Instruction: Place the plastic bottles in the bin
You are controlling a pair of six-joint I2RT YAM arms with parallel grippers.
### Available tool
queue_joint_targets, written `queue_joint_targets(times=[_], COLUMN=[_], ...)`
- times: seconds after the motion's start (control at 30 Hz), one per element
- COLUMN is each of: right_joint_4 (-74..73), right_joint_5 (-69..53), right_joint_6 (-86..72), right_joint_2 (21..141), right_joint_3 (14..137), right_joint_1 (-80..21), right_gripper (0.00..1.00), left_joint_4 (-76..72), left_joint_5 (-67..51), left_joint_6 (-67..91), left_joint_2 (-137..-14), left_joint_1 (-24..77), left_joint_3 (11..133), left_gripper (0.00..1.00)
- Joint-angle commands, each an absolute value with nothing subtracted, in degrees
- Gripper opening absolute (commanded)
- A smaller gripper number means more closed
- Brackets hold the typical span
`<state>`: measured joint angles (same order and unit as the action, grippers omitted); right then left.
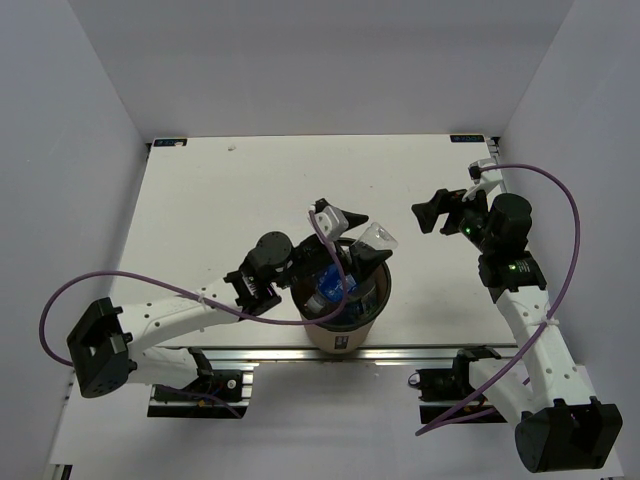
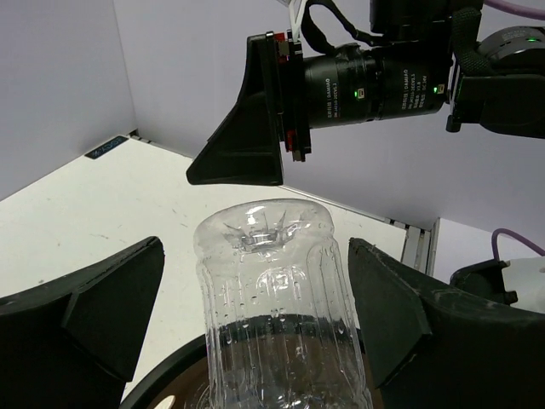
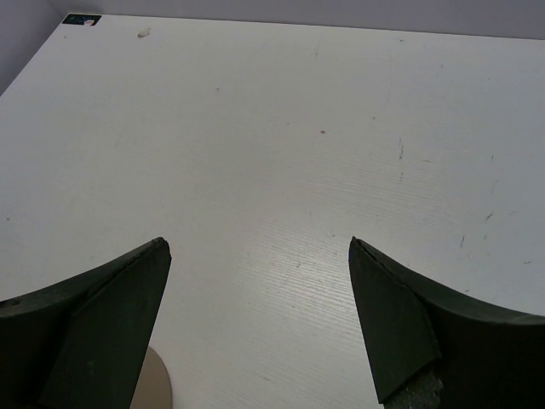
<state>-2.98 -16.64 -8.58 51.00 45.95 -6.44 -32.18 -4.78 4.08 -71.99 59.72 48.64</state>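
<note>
The white worktop (image 1: 230,200) takes up most of the view from above. The round brown bin (image 1: 343,340) stands at its near edge, between the two arm bases. The left tool (image 1: 345,238) hangs over the bin's mouth with its fingers (image 2: 94,315) spread wide. The right tool (image 1: 430,213) is off to the bin's right, well apart from it, above bare worktop; its fingers are also spread and nothing is between them. A clear plastic bottle (image 2: 272,307) stands upside down between the left fingers, base up, its lower end inside the bin's dark rim. A gap shows on one side and the other finger is just beside it, so it is not clamped. From above it leans out over the far right rim. A second bottle (image 1: 328,290), blue-labelled, lies inside the bin.
</note>
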Motion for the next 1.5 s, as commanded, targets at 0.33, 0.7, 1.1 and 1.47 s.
queue_joint_targets(times=[0.33, 0.7, 1.1, 1.47], right_joint_4=[-0.6, -0.9, -1.7, -1.4], right_joint_5=[-16.6, -17.3, -18.1, -19.0], right_joint_6=[-8.2, -8.2, -7.9, -7.9], right_joint_2=[51.2, 51.6, 52.0, 51.8], right_joint_3=[46.3, 46.8, 47.8, 48.2], right_joint_1=[-6.2, -6.2, -6.2, -6.2], right_gripper=[0.89, 0.89, 0.89, 0.89], left_joint_4=[-24.3, -21.3, -17.2, -15.0], left_joint_5=[-5.5, -8.5, -1.4, 32.6], left_joint_6=[1.7, 0.8, -2.8, -2.6], left_joint_2=[-71.4, -68.6, -67.9, -65.1], left_joint_1=[59.7, 59.7, 59.7, 56.3], left_joint_3=[53.2, 54.5, 58.8, 66.2], left_gripper=[0.98, 0.98, 0.98, 0.98])
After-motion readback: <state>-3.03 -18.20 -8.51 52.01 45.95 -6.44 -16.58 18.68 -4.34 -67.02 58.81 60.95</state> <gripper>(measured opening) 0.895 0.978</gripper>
